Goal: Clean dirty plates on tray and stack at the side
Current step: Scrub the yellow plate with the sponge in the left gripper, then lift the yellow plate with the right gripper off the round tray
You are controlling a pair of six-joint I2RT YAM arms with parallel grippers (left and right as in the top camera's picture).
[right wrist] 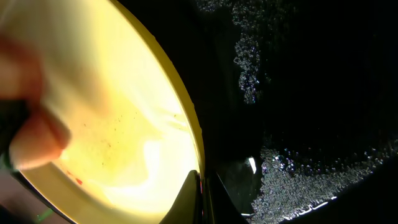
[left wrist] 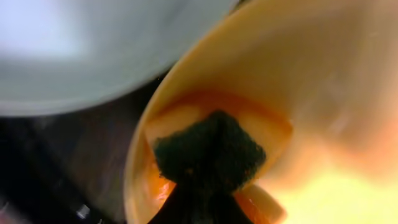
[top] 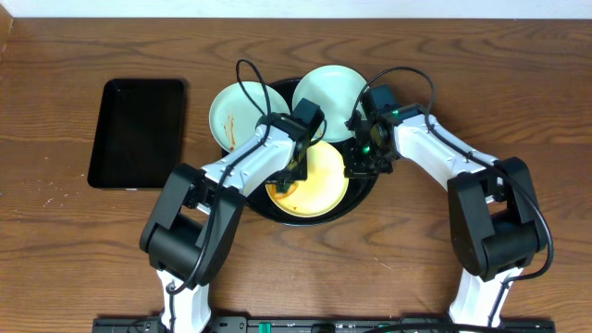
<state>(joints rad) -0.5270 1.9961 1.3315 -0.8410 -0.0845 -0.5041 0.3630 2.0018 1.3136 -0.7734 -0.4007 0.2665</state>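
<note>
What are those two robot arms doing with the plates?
They are washing up. The left gripper holds a dark green sponge and presses it on the yellow plate, which lies on the round black tray. The right gripper seems to pinch that plate's rim. A blue-green plate with sauce streaks and a second blue-green plate sit at the tray's far edge. Nothing is stacked yet.

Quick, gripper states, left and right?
Left gripper: shut on the green sponge, on the yellow plate.
Right gripper: shut on the yellow plate's rim.
</note>
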